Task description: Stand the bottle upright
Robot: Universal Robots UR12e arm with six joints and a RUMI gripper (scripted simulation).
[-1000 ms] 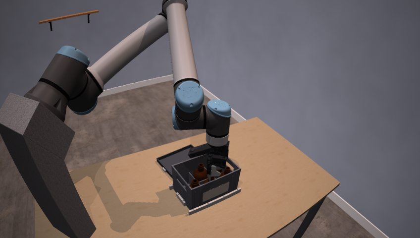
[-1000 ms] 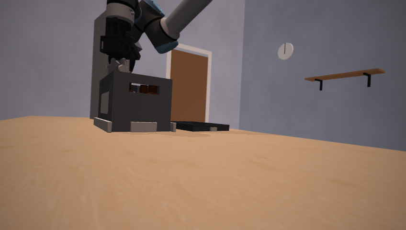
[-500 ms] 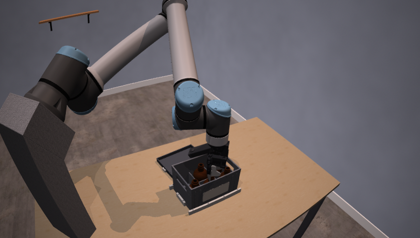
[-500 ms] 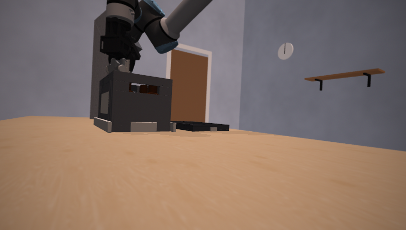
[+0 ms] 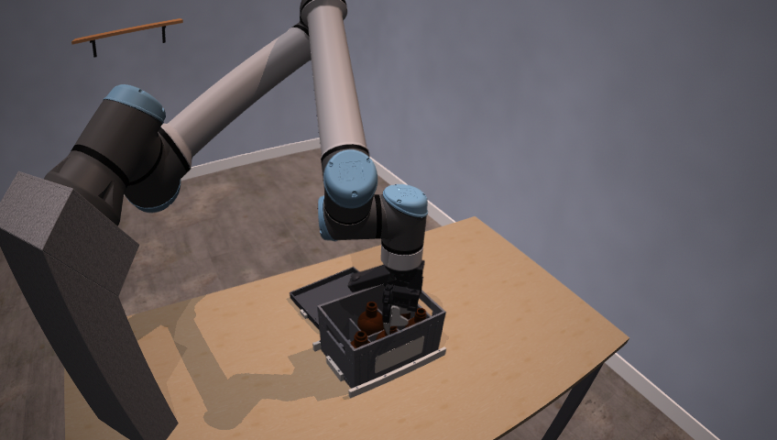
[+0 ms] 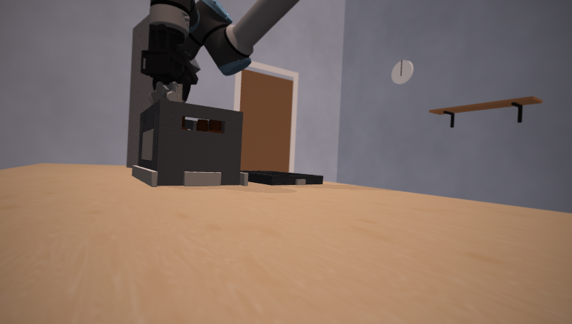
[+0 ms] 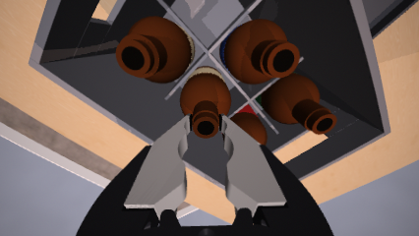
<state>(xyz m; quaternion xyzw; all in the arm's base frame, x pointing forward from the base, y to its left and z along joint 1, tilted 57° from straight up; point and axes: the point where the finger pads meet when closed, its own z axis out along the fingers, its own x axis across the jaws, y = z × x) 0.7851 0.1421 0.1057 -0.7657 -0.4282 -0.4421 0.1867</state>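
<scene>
1. One gripper (image 5: 390, 330) (image 7: 206, 115) has its two fingers squeezed on one brown bottle's neck (image 7: 206, 115).
2. That bottle is in the one crate (image 5: 354, 362) (image 6: 200, 154), with four others.
3. One tray (image 5: 327, 291) (image 6: 295, 179) lies beside it, near the table's (image 5: 523, 305) (image 6: 280, 248) back edge in the top view.

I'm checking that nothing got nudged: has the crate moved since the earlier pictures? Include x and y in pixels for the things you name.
No. In the top and exterior views, the crate (image 5: 339, 357) (image 6: 200, 154) (image 7: 387, 118) stands in the same place and level against the pale strips (image 5: 398, 372) (image 6: 202, 179) along its foot.
</scene>
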